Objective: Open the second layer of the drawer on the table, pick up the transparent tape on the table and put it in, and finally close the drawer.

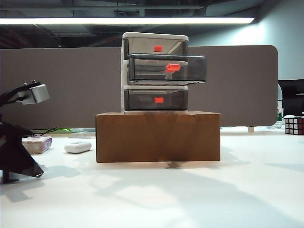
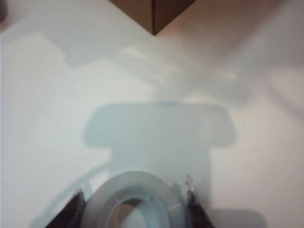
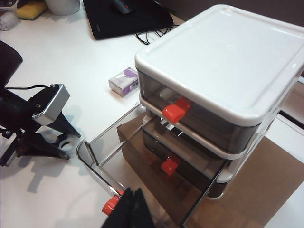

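Exterior view
Drawer (image 1: 155,71): standing on a brown cardboard box (image 1: 157,136) on the white table (image 1: 190,194).
Second layer of the drawer (image 1: 167,69): sticking out toward the camera, pulled open, its red-orange tab facing forward; the top and bottom drawers are sitting flush.
Left arm (image 1: 19,128): reaching down at the left edge of the table; its gripper tips are visible here.
Other things: a white oval object (image 1: 78,147) and a grey block with a purple end (image 1: 37,144) are lying left of the box; a puzzle cube (image 1: 294,125) is sitting at the far right.

Left wrist view
Left gripper (image 2: 135,209): pointing down at the table, its two dark fingers standing on either side of the transparent tape (image 2: 133,199).
Grip: the fingers are sitting close against the roll's sides; whether they are actually pressing it, I cannot tell.
Tape: lying flat on the table, well apart from the box corner (image 2: 154,14).

Right wrist view
Right gripper (image 3: 129,209): hovering just beside the front rim of the open middle drawer, fingers pressed together, holding nothing.
Open drawer (image 3: 142,156): showing nothing inside.
Left arm (image 3: 33,123): leaning down to the table beside the box, with a tape roll beneath its tip.
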`<state>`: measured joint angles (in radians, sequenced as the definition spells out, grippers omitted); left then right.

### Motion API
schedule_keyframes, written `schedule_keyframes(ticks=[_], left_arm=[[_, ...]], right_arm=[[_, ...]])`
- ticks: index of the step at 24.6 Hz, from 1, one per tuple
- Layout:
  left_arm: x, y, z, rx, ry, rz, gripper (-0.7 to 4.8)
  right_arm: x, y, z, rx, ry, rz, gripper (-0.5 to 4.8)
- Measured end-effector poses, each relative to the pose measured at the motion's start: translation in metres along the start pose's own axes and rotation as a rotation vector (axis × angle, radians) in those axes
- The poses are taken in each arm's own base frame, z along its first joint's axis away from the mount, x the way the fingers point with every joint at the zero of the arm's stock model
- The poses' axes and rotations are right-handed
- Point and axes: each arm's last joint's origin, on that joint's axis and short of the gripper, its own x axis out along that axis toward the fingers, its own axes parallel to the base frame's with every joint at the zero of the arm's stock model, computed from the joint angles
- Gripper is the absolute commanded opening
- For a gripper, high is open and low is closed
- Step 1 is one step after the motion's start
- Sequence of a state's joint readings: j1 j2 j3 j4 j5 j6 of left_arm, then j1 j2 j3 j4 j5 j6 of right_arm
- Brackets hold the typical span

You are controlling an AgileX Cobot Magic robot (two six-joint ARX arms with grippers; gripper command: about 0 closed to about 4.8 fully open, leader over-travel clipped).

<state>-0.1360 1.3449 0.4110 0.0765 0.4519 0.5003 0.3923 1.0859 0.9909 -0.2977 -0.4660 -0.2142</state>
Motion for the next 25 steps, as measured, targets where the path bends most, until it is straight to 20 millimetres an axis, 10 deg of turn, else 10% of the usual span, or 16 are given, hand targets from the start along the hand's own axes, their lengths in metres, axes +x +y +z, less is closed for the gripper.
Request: schedule_keyframes(ticks=[3,12,19,25], left_arm=[[-0.017,-0.004,0.012,-0.009,0.014,-0.023,0.55],[-0.106,-0.051,0.143,0.410,-0.571,0.032,0.52],[-0.039,-0.091,0.218,0.510,-0.558,-0.108,0.52],[-0.004,-0.087,0.228,0.474,-0.482,-0.096,0.92]], right_arm=[[-0.007,0.003,0.002,-0.007,-0.014,-0.005,-0.05],[-0.020,0.009,0.006,-0.015,-0.035,-0.010,-0.05],[-0.032,0.014,0.009,-0.005,-0.053,-0.017,-0.05],[-0.042,0.019,0.010,-0.009,-0.060,-0.039,-0.05]])
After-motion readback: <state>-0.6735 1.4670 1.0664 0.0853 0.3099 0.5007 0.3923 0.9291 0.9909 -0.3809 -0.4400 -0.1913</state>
